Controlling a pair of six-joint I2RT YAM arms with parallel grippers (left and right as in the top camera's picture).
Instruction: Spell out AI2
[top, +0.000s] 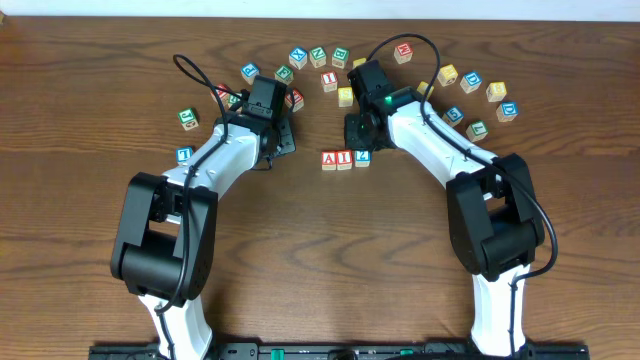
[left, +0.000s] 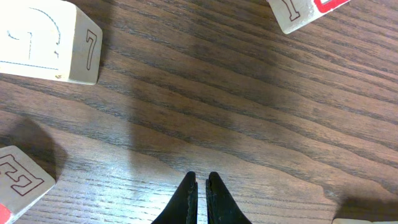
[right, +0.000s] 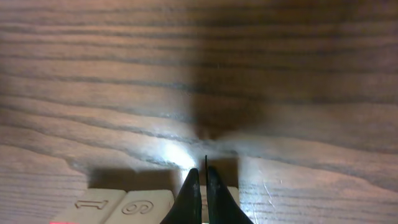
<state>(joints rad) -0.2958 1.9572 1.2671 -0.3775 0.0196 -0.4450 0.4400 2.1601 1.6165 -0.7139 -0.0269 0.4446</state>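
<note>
Three letter blocks stand in a row at mid-table: a red A block (top: 329, 159), a red I block (top: 345, 159) and a blue-green block (top: 362, 157) whose character I cannot read. My right gripper (top: 358, 143) is shut and empty just behind that row. In the right wrist view its tips (right: 200, 172) hover over the row's end block (right: 232, 194), next to two pale block faces (right: 118, 204). My left gripper (top: 287, 142) is shut and empty over bare wood, left of the row. Its tips (left: 200, 178) touch no block.
Several loose letter blocks form an arc at the back, from a green one (top: 188, 119) and a blue one (top: 184, 154) on the left to yellow and blue ones (top: 496, 91) on the right. Blocks (left: 50, 37) (left: 18, 180) lie near the left gripper.
</note>
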